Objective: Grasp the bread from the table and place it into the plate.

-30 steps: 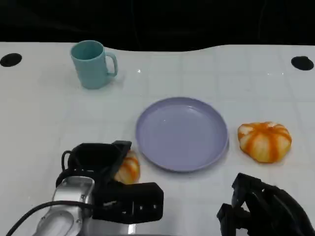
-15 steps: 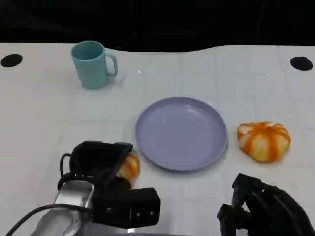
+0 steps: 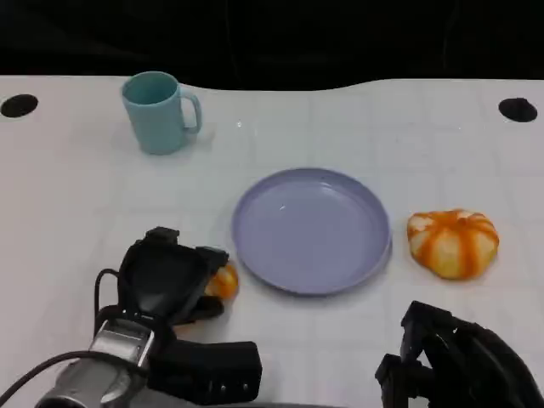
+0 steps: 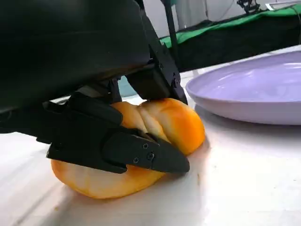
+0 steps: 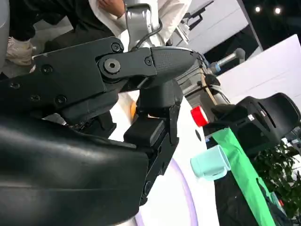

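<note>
At the far left of the white table (image 3: 68, 212), toward its back edge, we see a teal mug (image 3: 159, 111) standing upright, its handle turned toward the plate side. Nearer the robot, the left hand (image 3: 166, 282) lies over a piece of orange bread (image 3: 223, 281), the black fingers (image 4: 141, 153) closing around the loaf; from the left wrist camera we see the bread (image 4: 155, 136) wrapped from above and from the side, its underside resting on the table surface, so the left hand is about to grasp the bread while it sits on the table. The loaf lies just beside the near-left rim of the lavender plate (image 3: 311, 229), apart from it, and the plate's edge (image 4: 244, 106) rises close behind the bread in the wrist picture. The plate sits at the middle of the table and holds nothing. To its right, near the rim but not touching, rests a second orange-and-white striped bread roll (image 3: 452, 242), untouched on the table. At the lower right, the right hand (image 3: 455, 365) hovers at the table's near edge, well apart from the roll; we see nothing in its grip, but we cannot tell whether its fingers are spread or curled. From the right wrist camera, the mug (image 5: 210, 162) appears beyond the dark hand shell.
</note>
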{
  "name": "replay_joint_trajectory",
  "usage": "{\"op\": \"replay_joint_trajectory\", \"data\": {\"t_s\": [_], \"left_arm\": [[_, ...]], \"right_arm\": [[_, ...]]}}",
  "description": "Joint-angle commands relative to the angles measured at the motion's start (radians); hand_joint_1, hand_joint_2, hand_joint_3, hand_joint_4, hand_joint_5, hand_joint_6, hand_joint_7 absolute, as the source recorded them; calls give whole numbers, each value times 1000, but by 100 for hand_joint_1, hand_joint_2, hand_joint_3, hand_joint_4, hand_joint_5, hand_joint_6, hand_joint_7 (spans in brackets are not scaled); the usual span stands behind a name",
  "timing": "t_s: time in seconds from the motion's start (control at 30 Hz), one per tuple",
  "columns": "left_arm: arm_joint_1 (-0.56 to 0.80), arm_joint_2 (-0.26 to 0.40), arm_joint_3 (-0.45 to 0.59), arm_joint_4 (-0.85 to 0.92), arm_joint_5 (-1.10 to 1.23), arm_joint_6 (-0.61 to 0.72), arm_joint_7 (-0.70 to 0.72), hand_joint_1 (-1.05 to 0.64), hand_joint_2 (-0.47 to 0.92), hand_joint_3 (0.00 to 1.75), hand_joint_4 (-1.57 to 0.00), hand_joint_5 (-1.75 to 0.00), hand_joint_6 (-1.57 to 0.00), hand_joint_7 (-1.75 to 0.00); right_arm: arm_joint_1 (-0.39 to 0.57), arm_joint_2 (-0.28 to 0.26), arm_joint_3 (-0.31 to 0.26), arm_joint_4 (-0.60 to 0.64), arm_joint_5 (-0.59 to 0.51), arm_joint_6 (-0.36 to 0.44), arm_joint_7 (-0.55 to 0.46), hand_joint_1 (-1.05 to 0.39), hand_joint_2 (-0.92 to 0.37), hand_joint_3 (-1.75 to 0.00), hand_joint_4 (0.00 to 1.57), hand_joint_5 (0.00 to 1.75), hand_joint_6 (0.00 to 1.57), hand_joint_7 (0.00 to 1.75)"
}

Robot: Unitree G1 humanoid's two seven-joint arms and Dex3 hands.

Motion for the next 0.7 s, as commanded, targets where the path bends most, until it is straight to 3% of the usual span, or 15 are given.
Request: {"op": "replay_joint_trajectory", "data": {"t_s": [0.03, 0.07, 0.2, 0.27, 0.33, 0.37, 0.5, 0.57, 0.6, 0.63, 0.7], "left_arm": [[26, 24, -3, 75, -29, -5, 13, -27, 92, 18, -78, -175, -96, -89], [26, 25, -1, 72, -36, -8, 16, -27, 92, 17, -78, -175, -83, -112], [27, 25, 9, 65, -60, -25, 49, -23, 92, 14, -79, -175, -70, -149], [28, 26, 10, 57, -65, -17, 58, -24, 92, 14, -79, -175, -68, -153], [31, 26, 13, 50, -71, -16, 71, -24, 92, 9, -78, -175, -76, -127], [34, 27, 19, 51, -79, -36, 104, -24, 92, 8, -78, -175, -78, -122], [35, 29, 35, 66, -102, -94, 192, -17, 91, 16, -82, -175, -74, -151], [38, 31, 52, 67, -124, -132, 226, -15, 90, 24, -83, -175, -66, -169], [40, 31, 63, 67, -137, -153, 246, -13, 84, 36, -84, -175, -66, -172], [41, 30, 71, 68, -144, -166, 261, -12, 72, 60, -85, -175, -67, -173], [45, 32, 83, 54, -150, -174, 289, -12, 63, 77, -85, -175, -68, -174]], "right_arm": [[4, -15, -10, -18, 10, 8, -5, -76, -92, -20, 91, 158, 79, 141], [4, -15, -10, -19, 9, 9, -6, -76, -92, -20, 91, 158, 79, 141], [3, -15, -12, -17, 12, 9, -1, -75, -92, -20, 91, 158, 79, 141], [3, -14, -13, -16, 13, 8, 1, -75, -92, -20, 91, 158, 79, 141], [4, -14, -13, -16, 11, 8, 0, -75, -92, -20, 91, 158, 79, 141], [4, -14, -13, -16, 10, 7, -1, -75, -92, -20, 91, 158, 79, 141], [3, -14, -15, -14, 14, 9, 3, -75, -92, -20, 91, 159, 79, 141], [3, -15, -16, -14, 16, 11, 4, -75, -92, -20, 91, 159, 79, 141], [4, -15, -16, -15, 14, 11, 2, -75, -92, -20, 91, 159, 79, 141], [4, -16, -16, -17, 12, 11, -1, -75, -92, -20, 91, 159, 78, 141], [6, -16, -16, -23, 11, 19, -7, -75, -92, -20, 91, 159, 79, 141]]}}
